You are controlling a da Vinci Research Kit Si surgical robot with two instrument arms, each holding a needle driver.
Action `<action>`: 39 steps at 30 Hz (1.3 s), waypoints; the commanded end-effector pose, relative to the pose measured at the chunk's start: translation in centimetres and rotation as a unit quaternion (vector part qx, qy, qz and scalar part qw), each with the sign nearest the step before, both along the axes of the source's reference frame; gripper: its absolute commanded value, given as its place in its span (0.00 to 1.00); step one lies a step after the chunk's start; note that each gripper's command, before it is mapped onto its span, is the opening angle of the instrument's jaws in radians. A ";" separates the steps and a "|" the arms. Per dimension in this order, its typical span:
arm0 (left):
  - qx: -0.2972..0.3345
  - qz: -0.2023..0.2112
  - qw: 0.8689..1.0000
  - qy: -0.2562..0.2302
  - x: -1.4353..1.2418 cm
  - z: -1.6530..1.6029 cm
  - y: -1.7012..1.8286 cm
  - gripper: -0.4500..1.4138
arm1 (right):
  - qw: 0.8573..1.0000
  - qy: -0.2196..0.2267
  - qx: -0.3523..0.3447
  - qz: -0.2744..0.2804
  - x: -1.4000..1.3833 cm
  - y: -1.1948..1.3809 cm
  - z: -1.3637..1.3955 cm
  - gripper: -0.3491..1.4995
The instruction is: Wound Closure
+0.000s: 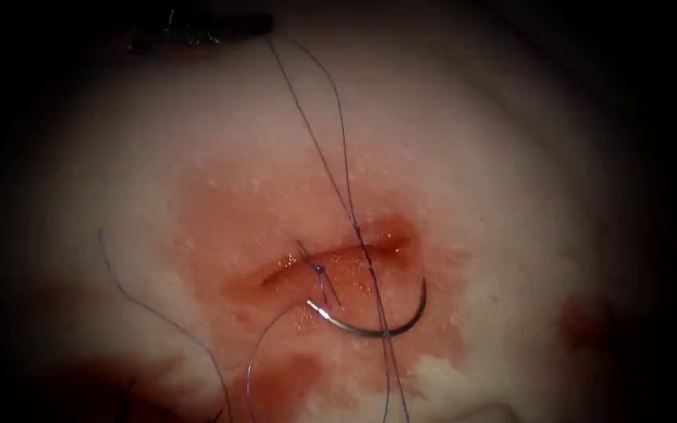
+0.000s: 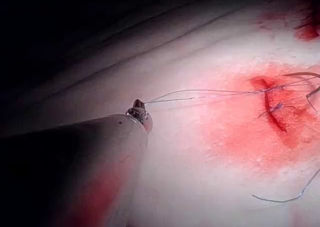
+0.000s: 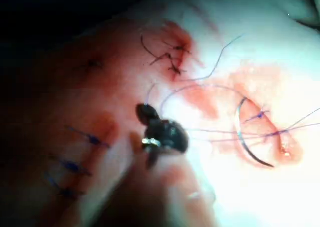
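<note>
Needle (image 1: 370, 334) lies loose on the tissue (image 1: 158, 157) just on the near side of the cut (image 1: 338, 258), its curve bowing away from the cut and both ends turned back toward it; neither tool holds it. The end nearer the cut's left half carries the thread (image 1: 331, 164), which trails off in a loop toward the near edge of the tissue. Whether the other end, close to the cut's right end, enters the tissue cannot be told. Red fluid (image 1: 221, 211) stains the surface all around the cut and pools on its near side.

On the cut itself, left of its middle, sits a small blue knot (image 1: 319, 269) with short ends standing up. Toward the cut's right end two strands cross it and the needle, then run side by side far beyond the cut to the left arm's tool, whose claw (image 2: 139, 106) is closed on the thread and holds it off the tissue. A further loose strand lies well to the left of the cut.

The right arm's tool (image 3: 150, 119) hangs over the tissue on the cut's near side, apart from the needle, with a loop of thread just beside its tip; whether it holds anything cannot be told.
</note>
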State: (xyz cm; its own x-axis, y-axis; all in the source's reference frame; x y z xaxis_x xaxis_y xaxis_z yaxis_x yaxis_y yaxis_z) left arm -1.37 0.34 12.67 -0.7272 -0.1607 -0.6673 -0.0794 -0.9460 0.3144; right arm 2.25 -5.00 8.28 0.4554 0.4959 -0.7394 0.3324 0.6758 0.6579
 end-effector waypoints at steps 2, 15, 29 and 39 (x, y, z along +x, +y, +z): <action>-0.001 0.000 1.000 -0.001 -0.05 0.04 0.03 0.00 | 1.000 0.005 0.003 -0.010 0.07 -0.03 0.03 0.00; -0.001 0.004 1.000 0.003 -0.15 -0.22 -0.12 0.00 | 0.995 -0.020 -0.004 0.100 -0.19 0.44 -0.06 0.96; -0.002 0.012 1.000 0.000 -0.20 -0.32 -0.23 0.00 | 0.982 -0.081 -0.006 0.169 -0.32 1.32 -0.07 0.85; -0.002 0.014 1.000 -0.001 -0.15 -0.33 -0.25 0.00 | 0.983 -0.103 -0.013 0.151 0.10 1.59 -0.14 0.98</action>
State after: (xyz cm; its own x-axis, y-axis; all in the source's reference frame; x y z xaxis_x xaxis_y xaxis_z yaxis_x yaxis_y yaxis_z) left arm -1.46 0.06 12.29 -0.7215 -0.1823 -0.6679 -0.0528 -0.9474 0.3156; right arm 2.28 -3.42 8.14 0.4352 0.6151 -0.6575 -0.0177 0.7360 0.6768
